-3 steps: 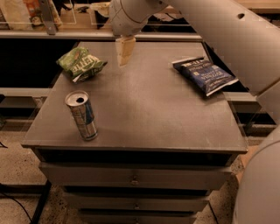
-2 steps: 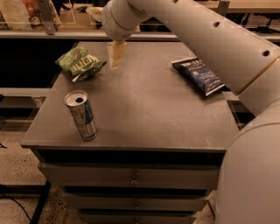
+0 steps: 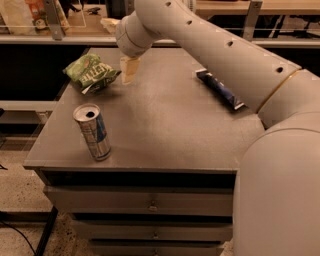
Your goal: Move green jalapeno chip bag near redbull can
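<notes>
The green jalapeno chip bag lies crumpled at the far left of the grey tabletop. The redbull can stands upright near the table's front left corner, well in front of the bag. My gripper hangs from the white arm just to the right of the bag, low over the table, close to the bag's right edge. Nothing is seen in it.
A dark blue chip bag lies at the right of the table, partly behind my arm. Drawers sit below the table's front edge. A shelf with clutter runs behind the table.
My gripper has moved left, from the table's far middle toward the green bag's right edge. My arm now covers more of the right side. The bag and can have not moved.
</notes>
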Robot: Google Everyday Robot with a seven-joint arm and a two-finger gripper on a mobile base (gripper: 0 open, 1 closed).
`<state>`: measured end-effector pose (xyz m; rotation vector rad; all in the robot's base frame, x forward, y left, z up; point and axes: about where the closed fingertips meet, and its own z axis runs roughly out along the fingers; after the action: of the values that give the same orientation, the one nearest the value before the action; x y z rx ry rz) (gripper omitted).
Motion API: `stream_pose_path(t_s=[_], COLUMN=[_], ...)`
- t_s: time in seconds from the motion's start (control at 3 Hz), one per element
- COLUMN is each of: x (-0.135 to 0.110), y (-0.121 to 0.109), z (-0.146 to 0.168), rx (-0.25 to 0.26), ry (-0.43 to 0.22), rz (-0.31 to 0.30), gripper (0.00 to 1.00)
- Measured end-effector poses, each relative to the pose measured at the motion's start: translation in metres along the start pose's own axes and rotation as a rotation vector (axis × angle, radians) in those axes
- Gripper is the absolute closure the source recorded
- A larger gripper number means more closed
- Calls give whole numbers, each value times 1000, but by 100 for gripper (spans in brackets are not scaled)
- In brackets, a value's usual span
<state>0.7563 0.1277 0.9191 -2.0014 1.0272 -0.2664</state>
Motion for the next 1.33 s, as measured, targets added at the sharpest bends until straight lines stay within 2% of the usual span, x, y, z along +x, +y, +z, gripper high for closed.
stream_pose_path(t_s=[0.67,1.0,1.33], x=[-6,-10,-13], y=[15,16,15], z=[17,20,21], rx=[26,43,50], ry=[-71,-93,-108], rz=[-14,-21,-29], gripper=[0,0,18])
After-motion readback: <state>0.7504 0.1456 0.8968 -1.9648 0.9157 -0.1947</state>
